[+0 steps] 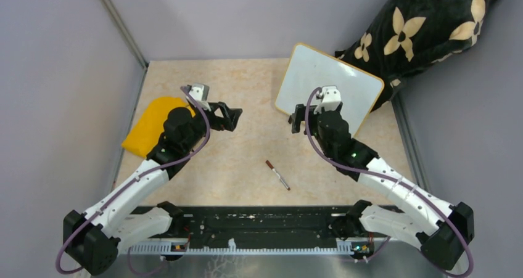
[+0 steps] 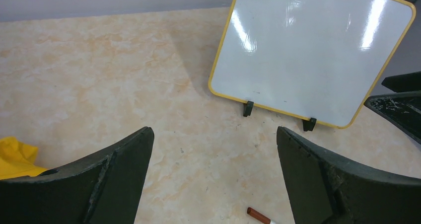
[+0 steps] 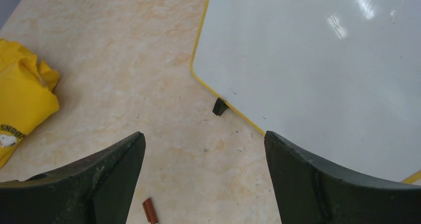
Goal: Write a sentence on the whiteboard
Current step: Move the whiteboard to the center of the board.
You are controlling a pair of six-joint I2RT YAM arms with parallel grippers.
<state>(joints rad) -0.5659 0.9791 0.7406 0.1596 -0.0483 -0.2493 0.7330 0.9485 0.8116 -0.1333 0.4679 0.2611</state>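
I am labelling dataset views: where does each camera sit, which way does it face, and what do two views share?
Top external: above and behind the arms, looking down on the table; both whole arms show, bases at the bottom.
Left wrist: on the left arm, facing the blank whiteboard; the open left jaws frame the bottom.
Right wrist: on the right arm, looking down at the board's near edge; the open right jaws show.
Shared: both wrist views show whiteboard, yellow cloth and marker end.

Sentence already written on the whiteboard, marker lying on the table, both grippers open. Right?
No: the whiteboard is blank, with nothing written on it; the left wrist view shows this. The marker lies on the table, and the left gripper and right gripper are open.
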